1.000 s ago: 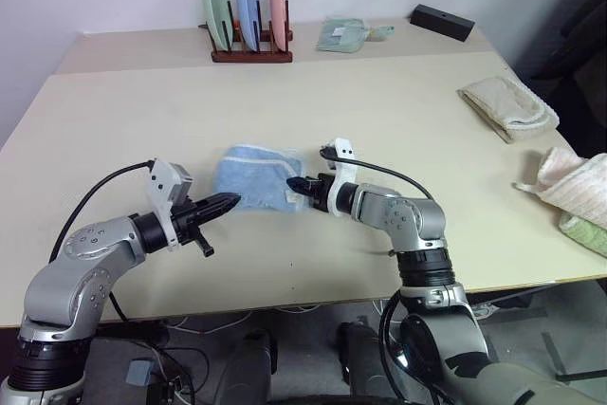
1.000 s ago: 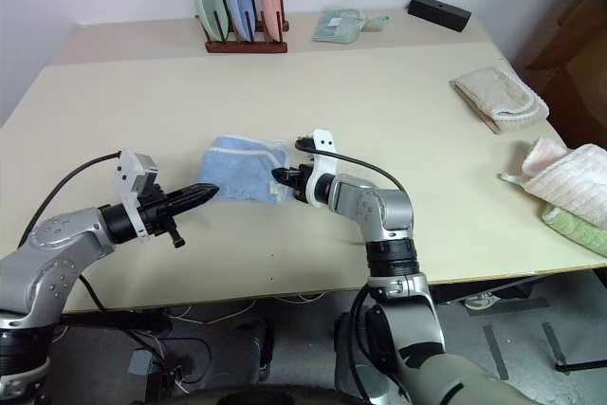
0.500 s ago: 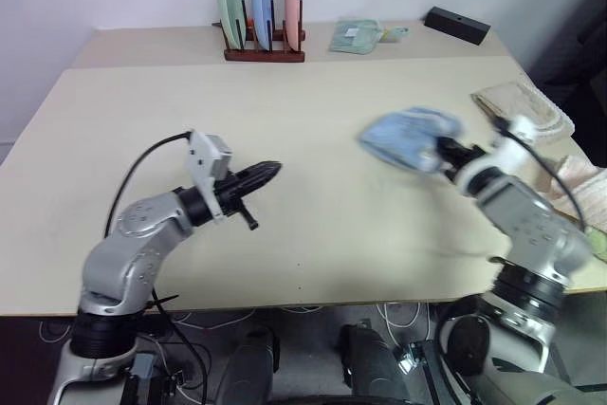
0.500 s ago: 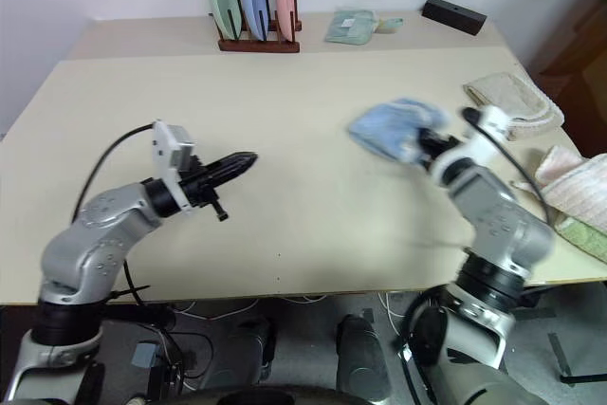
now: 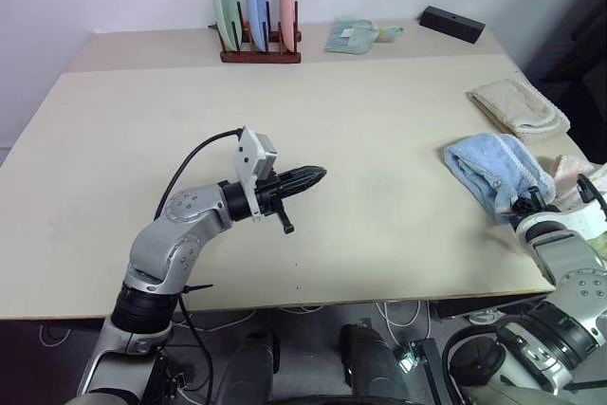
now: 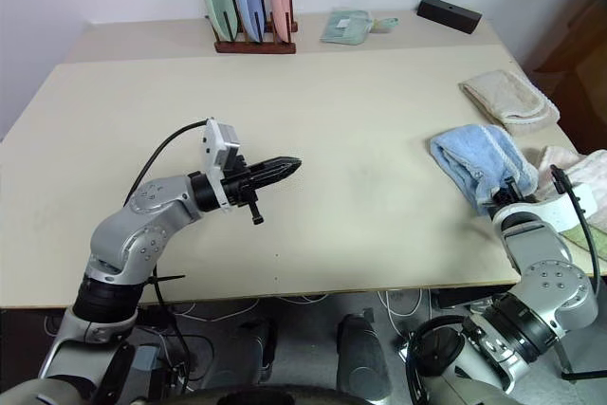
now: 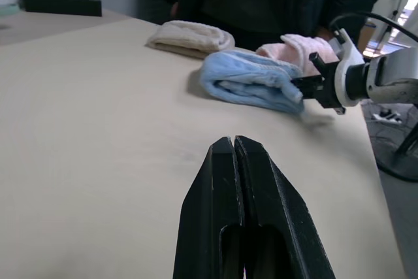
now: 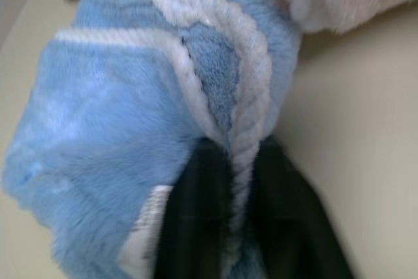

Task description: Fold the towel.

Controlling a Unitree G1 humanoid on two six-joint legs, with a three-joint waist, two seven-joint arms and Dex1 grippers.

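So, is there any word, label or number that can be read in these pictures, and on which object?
None can be read.
Folded light blue terry towel: no lettering shows.
Pale green cloth at the table's far edge: maybe a printed patch, too small to read.
Black rectangular box: no label visible.

We cannot read the right gripper's point(image 8: 238, 227) fingertips; the towel's point(image 8: 124, 115) blue folds bury them. The pink cloth point(image 5: 579, 173) runs off the picture's edge.

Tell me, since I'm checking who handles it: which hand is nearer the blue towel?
Right. The right hand is at the towel, its fingers around the towel's edge; the left hand hovers shut over mid-table, well apart from it.
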